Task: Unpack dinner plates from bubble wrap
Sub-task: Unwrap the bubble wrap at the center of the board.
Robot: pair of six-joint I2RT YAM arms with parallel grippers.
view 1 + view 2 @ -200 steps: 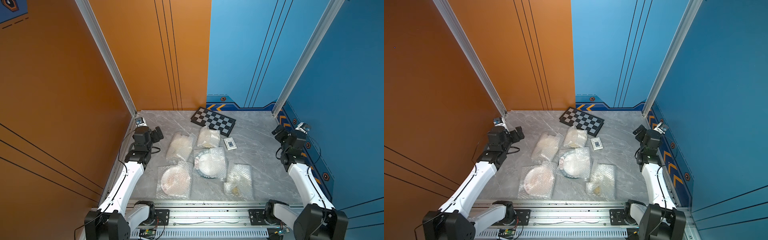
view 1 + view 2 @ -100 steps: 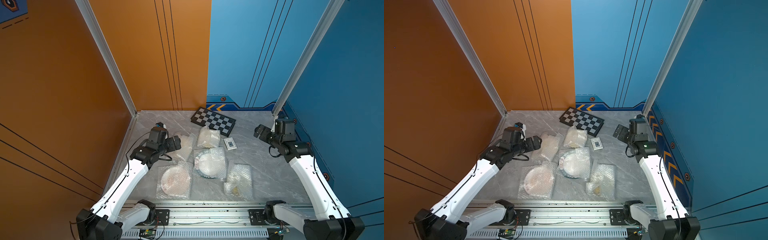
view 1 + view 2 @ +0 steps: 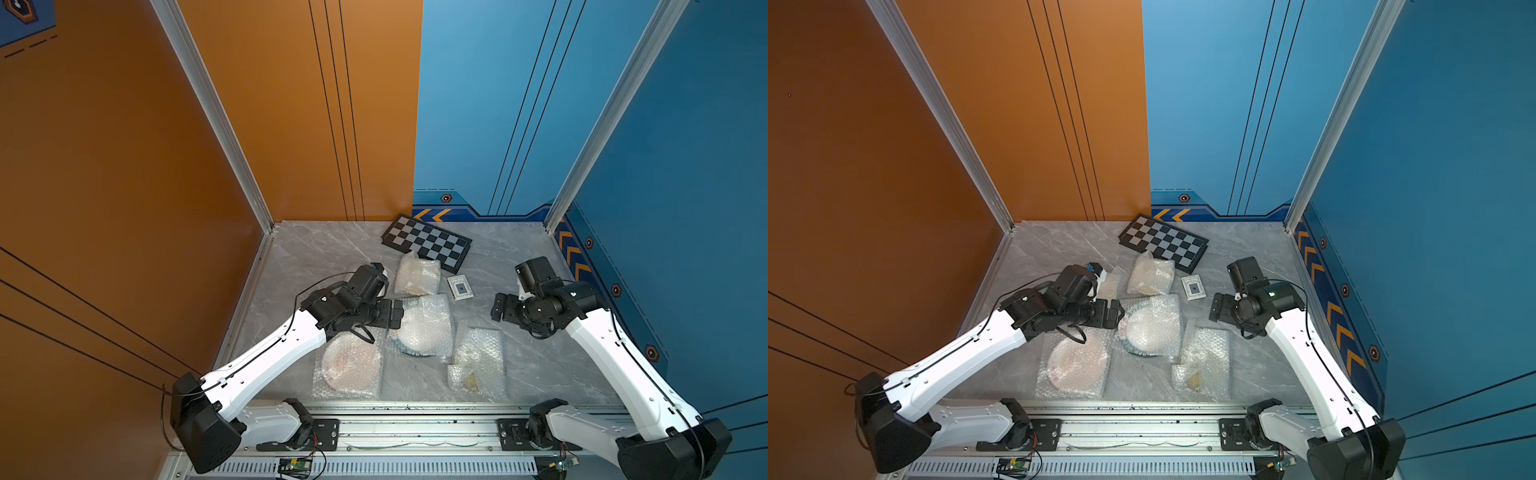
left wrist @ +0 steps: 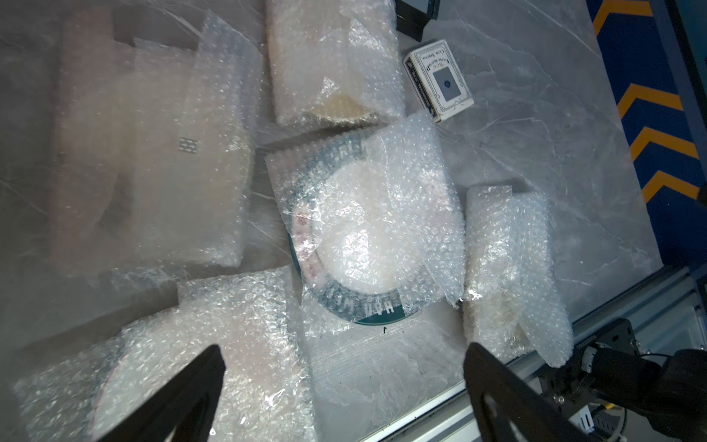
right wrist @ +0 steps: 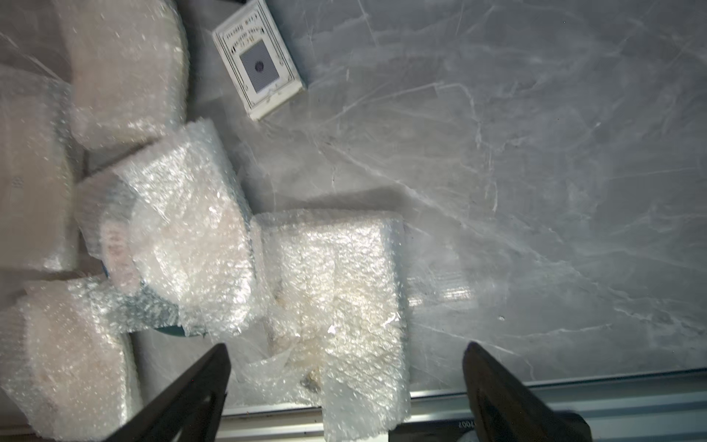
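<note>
The left gripper point(image 3: 397, 313) hovers on the robot's side of the checkerboard point(image 3: 427, 243), jaws spread wide and empty. The right gripper point(image 3: 498, 307) hovers there too, equally wide, holding nothing. The dinner plates point(image 4: 378, 317) lie in bubble wrap point(image 3: 478, 361), clustered just before that checkerboard.

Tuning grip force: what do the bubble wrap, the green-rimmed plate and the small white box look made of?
Bubble wrap: thin, clear plastic film with a glossy finish. Small air cells and crinkled glints show.
Green-rimmed plate: probably glazed ceramic. A smooth teal edge pokes out of the wrap, but most of the plate is covered.
Small white box: looks like printed cardboard with a matte finish and crisp folded edges.
</note>
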